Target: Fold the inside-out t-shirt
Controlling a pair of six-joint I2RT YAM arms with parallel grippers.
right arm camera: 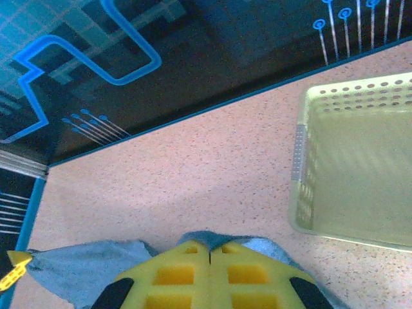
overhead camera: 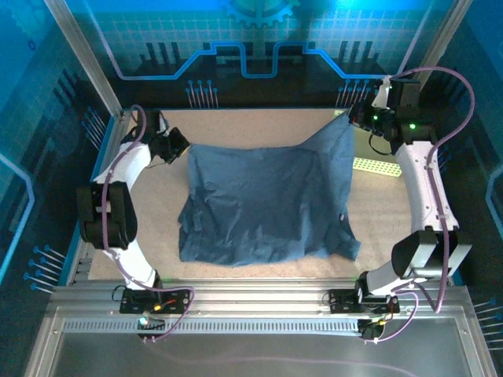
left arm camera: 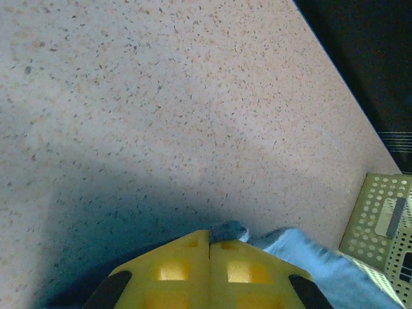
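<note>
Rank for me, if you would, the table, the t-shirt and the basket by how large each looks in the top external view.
1. table, largest
2. t-shirt, covering much of it
3. basket, smallest as seen; it is partly hidden, so its full size is unsure

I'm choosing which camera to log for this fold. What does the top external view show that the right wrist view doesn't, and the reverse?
Top external: the whole t-shirt draped over the table, its far corners held by the left gripper and the right gripper, with both arms. Right wrist: the shut yellow fingers pinching a fabric edge up close, and the basket seen from inside. Shared: the t-shirt, the speckled table and the pale basket.
</note>
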